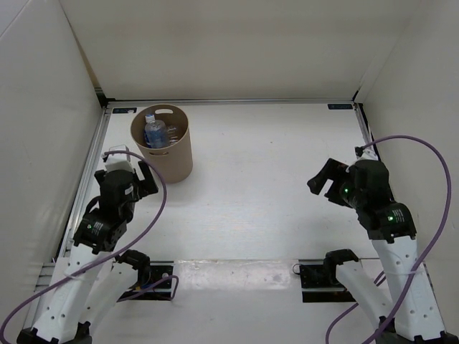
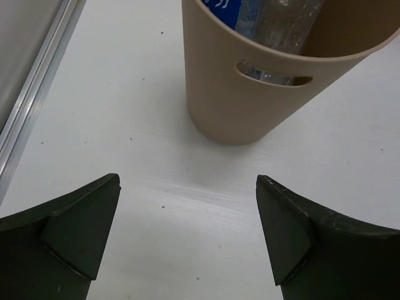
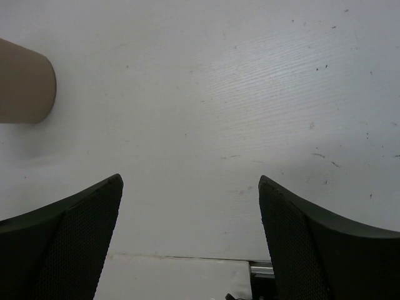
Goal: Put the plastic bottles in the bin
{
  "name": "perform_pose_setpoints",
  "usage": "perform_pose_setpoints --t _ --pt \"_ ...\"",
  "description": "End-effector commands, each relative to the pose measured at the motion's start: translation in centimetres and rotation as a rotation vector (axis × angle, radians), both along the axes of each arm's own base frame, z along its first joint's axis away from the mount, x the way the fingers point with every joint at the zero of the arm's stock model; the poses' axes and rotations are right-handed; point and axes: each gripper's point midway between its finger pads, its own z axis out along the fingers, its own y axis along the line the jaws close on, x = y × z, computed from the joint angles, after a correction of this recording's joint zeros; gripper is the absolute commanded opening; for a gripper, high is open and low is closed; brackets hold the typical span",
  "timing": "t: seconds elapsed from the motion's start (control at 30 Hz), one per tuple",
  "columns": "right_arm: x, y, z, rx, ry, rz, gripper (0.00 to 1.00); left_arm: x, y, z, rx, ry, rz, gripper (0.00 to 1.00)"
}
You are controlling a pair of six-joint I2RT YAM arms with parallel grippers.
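Observation:
The tan-brown bin [image 1: 166, 153] stands upright at the back left of the table. A clear bottle with a blue label and white cap [image 1: 155, 132] stands inside it with other clear bottles beside it. In the left wrist view the bin [image 2: 250, 94] is just ahead, with clear bottles [image 2: 278, 28] showing above its rim and through the handle cut-out. My left gripper [image 1: 135, 173] is open and empty, just left of and nearer than the bin. My right gripper [image 1: 324, 182] is open and empty at the right side, far from the bin. The bin's base [image 3: 25, 81] shows at the left edge of the right wrist view.
White walls enclose the table on three sides. A metal rail [image 1: 90, 179] runs along the left edge. Purple cables loop from both arms. No bottles lie on the table surface in view.

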Motion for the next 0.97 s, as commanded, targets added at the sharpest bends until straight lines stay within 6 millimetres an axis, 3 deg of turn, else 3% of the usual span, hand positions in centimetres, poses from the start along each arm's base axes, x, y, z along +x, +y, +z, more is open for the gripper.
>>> perform_pose_setpoints --t 0.0,0.07,0.23,0.33,0.37,0.67,0.87,0.93 --pt "0.0 -0.2 -0.4 0.051 0.013 -0.048 0.9 1.3 -1.0 0.3 -0.005 -0.041 -0.045 1.0" --pt "0.2 -0.3 -0.6 0.055 0.009 -0.059 0.9 1.4 -0.7 -0.2 -0.017 -0.033 -0.02 1.0" --pt "0.7 0.2 -1.8 0.092 0.037 -0.056 0.9 2.0 -3.0 0.9 -0.085 -0.118 -0.131 1.0" --pt "0.7 0.6 -1.6 0.109 0.047 -0.041 0.9 2.0 -3.1 -0.6 -0.084 -0.144 -0.141 1.0" --pt "0.7 1.0 -1.2 0.107 0.032 -0.012 0.9 2.1 -3.9 -0.9 -0.027 -0.166 -0.229 1.0" --pt "0.2 2.3 -1.0 0.093 0.0 0.079 0.9 1.5 -0.8 -4.0 0.149 0.001 -0.128 1.0" --pt "0.1 2.5 -0.9 0.078 -0.007 0.093 0.9 1.9 0.8 -3.4 0.123 -0.046 0.01 1.0" --pt "0.0 2.7 -1.0 0.071 -0.002 0.103 0.9 2.7 1.1 -1.8 0.11 -0.142 0.045 1.0"
